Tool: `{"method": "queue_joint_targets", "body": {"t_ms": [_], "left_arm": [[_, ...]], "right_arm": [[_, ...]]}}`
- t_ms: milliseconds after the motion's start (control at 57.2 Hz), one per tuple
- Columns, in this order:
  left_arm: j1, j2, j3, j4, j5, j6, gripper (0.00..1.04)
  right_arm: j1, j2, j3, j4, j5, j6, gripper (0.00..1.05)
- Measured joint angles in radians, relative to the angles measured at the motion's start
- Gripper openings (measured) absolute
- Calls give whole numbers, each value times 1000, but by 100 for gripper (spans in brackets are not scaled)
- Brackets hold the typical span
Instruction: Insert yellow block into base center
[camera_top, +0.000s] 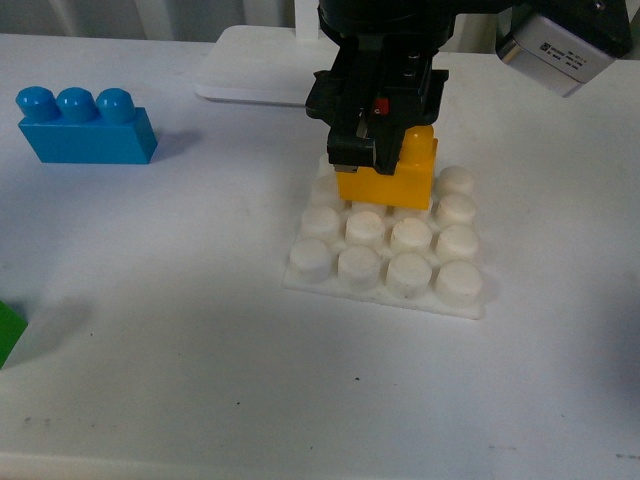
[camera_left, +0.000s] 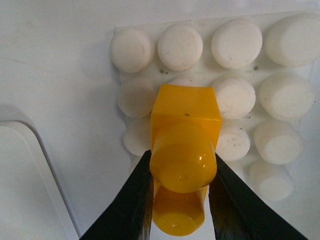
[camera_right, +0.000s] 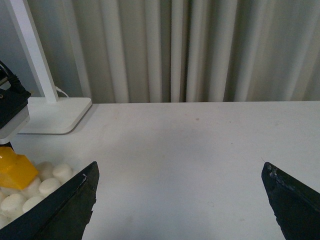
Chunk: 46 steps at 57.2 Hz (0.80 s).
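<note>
The left gripper (camera_left: 182, 161) had its black fingers (camera_left: 134, 202) clamped on one end stud of the yellow block (camera_left: 186, 112), which stood on or just above the base (camera_top: 382, 291), near the middle toward its far rows; whether it was seated could not be told. To finish well, the block's underside should line up squarely over the central studs, then be pressed straight down without tilting. The right gripper (camera_right: 180, 172) hung wide apart, empty, beside the base.
</note>
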Motion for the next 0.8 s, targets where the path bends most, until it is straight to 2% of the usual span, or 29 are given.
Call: {"method": "queue_joint_targets", "body": {"t_ms": [559, 804], "left_arm": [[-7, 29, -10, 35, -8, -26, 26], [-17, 35, -37, 74, -58, -26, 26]], "right_arm": [[0, 0, 0, 0, 0, 0, 96], [0, 0, 0, 0, 0, 0, 96]]}}
